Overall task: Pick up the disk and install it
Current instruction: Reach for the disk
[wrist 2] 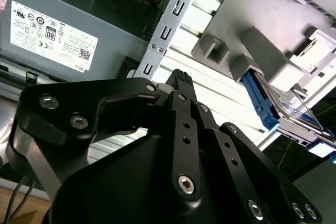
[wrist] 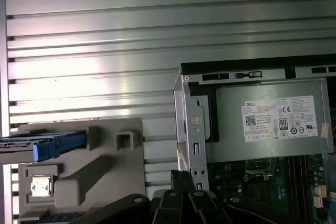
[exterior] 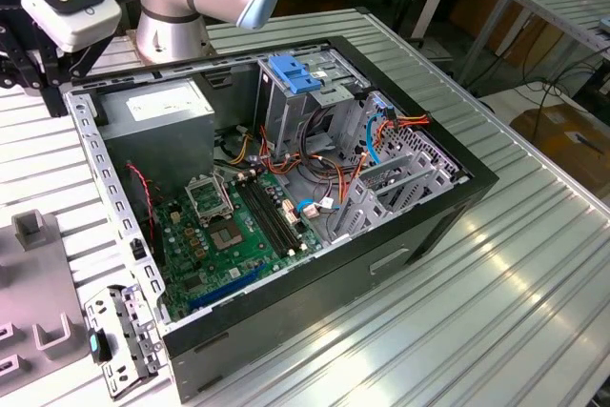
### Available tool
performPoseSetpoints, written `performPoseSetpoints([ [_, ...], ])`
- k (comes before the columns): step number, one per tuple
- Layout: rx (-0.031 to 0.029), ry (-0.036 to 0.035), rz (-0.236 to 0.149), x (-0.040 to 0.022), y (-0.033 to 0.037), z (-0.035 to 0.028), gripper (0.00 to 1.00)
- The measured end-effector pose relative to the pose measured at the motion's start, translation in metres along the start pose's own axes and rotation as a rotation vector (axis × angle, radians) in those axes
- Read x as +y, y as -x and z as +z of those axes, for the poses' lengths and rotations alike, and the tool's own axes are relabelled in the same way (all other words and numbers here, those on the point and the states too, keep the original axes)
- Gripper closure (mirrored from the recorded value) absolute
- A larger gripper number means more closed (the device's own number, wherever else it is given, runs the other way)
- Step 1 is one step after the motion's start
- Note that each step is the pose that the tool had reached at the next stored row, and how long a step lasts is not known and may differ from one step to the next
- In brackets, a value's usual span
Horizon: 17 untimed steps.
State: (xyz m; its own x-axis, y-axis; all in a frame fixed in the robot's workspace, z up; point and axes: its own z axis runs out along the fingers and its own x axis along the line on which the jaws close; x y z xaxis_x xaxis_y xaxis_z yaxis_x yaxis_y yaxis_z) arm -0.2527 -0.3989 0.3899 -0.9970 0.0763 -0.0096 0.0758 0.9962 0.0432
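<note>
The disk, a silver-grey drive with a blue side rail, stands on edge in a slot of the grey holder block on the ribbed table, beside the open computer case. In the second wrist view the disk sits in the same block, off to one side of my fingers. My gripper hangs above the table between the case's edge and the block, apart from the disk, with its black fingers together and nothing between them. Its fingertips also show in the first wrist view.
The open black computer case lies on the table, with a green motherboard, a grey power supply box with a white sticker and a metal drive cage topped by a blue latch plate. A small bracket lies by the case's near corner.
</note>
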Motion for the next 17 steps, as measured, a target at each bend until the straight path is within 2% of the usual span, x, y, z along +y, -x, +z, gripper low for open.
performPoseSetpoints([
  [5, 0.0002, 0.0000, 0.000, -0.0004, -0.0048, 0.0000, 0.89],
  [8, 0.0001, 0.0000, 0.000, -0.0009, -0.0116, 0.0000, 0.89],
  [11, 0.0002, 0.0000, 0.000, -0.0016, -0.0212, 0.0000, 0.89],
  [17, 0.0002, -0.0001, 0.000, -0.0017, -0.0226, -0.0001, 0.89],
])
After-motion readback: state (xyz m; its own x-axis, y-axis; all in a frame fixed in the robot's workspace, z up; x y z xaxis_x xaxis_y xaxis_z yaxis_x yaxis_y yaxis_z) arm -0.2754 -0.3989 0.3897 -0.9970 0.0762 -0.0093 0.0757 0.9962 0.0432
